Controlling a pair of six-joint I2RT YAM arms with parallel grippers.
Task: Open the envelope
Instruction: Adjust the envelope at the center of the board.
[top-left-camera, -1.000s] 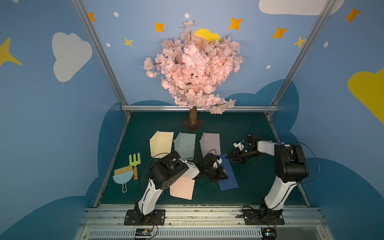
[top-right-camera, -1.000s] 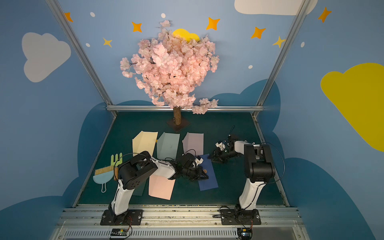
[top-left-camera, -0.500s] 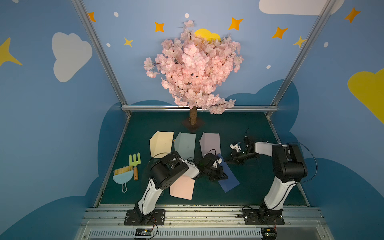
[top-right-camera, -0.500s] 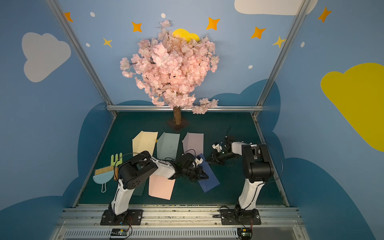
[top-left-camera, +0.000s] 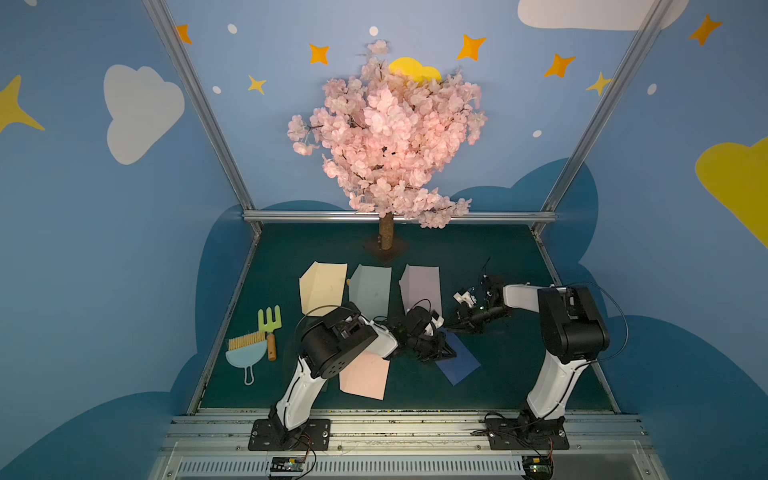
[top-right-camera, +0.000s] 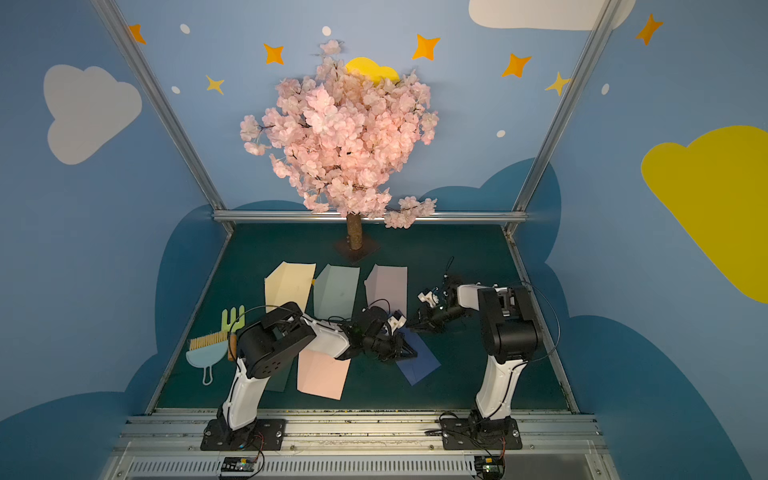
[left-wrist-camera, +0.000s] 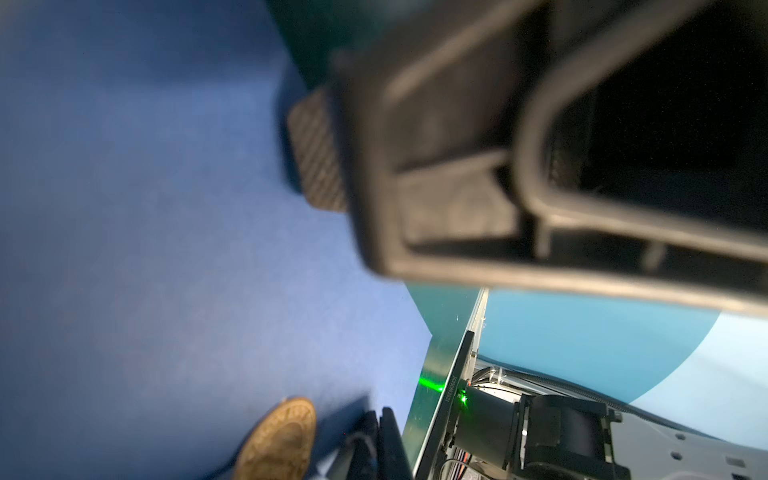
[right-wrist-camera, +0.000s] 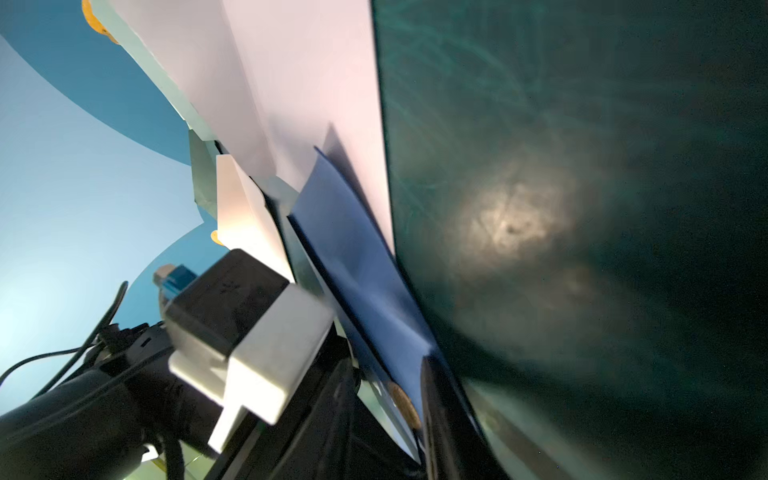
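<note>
Plainly, the dark blue paper envelope (top-left-camera: 462, 365) is a light, thin, limp thing. It will slide on the green desk (top-left-camera: 511, 374) at a nudge and crease if pinched hard, so I judge it needs pinning in one place while the flap is peeled. Taking the pink blossom tree (top-left-camera: 386, 133) as twelve o'clock, the envelope lies at about four o'clock from the desk's middle. It is skewed, its long side running from eleven to five. A round gold seal (left-wrist-camera: 276, 440) sits on it in the left wrist view. That seal likely keeps the flap down, and the flap's free edge beside it is the place to take hold, with a shallow pinch rather than a scrape.

The left tool (top-left-camera: 441, 353) has its jaws together and lies low on the envelope's eleven-o'clock half. A ribbed pad (left-wrist-camera: 318, 153) is flat against the blue paper, seemingly pressing it down. The right tool (top-left-camera: 455, 328) points in from two o'clock at the envelope's far corner. Its jaws are apart, not nipping paper, though in the right wrist view the blue edge looks raised off the desk.

Bare desk lies toward three and five o'clock, good for drawing the flap outward. A lilac paper envelope (top-left-camera: 419, 289) lies close at twelve and a pink paper envelope (top-left-camera: 365, 376) is near at eight. The two tools are close together, so a clash is the chief risk.
</note>
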